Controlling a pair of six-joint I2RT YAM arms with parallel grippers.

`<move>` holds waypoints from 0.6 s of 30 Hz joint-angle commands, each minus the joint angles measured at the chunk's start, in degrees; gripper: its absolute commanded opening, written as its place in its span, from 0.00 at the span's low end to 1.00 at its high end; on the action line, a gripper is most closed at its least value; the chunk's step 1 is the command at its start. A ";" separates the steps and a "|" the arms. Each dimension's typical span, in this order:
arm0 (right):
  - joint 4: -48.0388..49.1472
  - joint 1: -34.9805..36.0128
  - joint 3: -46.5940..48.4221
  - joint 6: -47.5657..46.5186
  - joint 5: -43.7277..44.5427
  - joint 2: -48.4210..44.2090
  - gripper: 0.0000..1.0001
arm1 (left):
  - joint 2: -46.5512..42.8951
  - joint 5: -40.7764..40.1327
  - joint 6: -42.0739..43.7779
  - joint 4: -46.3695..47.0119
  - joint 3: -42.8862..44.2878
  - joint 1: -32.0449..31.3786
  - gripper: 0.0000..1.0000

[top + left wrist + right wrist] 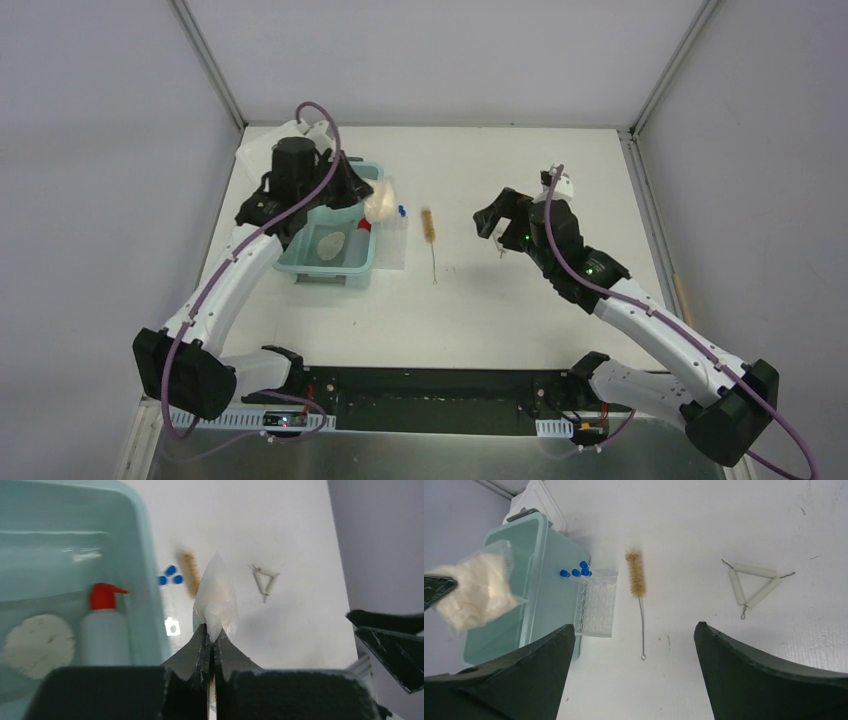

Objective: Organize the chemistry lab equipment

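White surface (500, 300) from above: left gripper (365, 195) hovers upper left over the teal bin (290, 262). Left wrist: clamped on a cotton-filled bag (216, 597), probably bound beside the squeeze bottle (102, 632). Right wrist: right gripper (634, 626) spread wide, empty, to the right of the test-tube brush (636, 572).

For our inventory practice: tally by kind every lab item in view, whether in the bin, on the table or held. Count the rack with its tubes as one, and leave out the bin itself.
Squeeze bottle: 1
Round white pad: 1
Tube rack with blue-capped tubes: 1
Bottle brush: 1
Clay triangle: 1
Bag of white wadding: 1
Total: 6
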 commanded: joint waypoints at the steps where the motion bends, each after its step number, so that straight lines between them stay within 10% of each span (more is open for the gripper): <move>1: -1.03 -1.56 -0.46 -1.10 2.17 -2.13 0.93 | -3.54 0.82 6.74 -11.23 4.58 7.69 0.00; 18: -14.13 -5.60 2.87 -5.93 8.77 3.92 0.90 | 6.50 -1.01 15.19 -24.91 6.42 20.17 0.00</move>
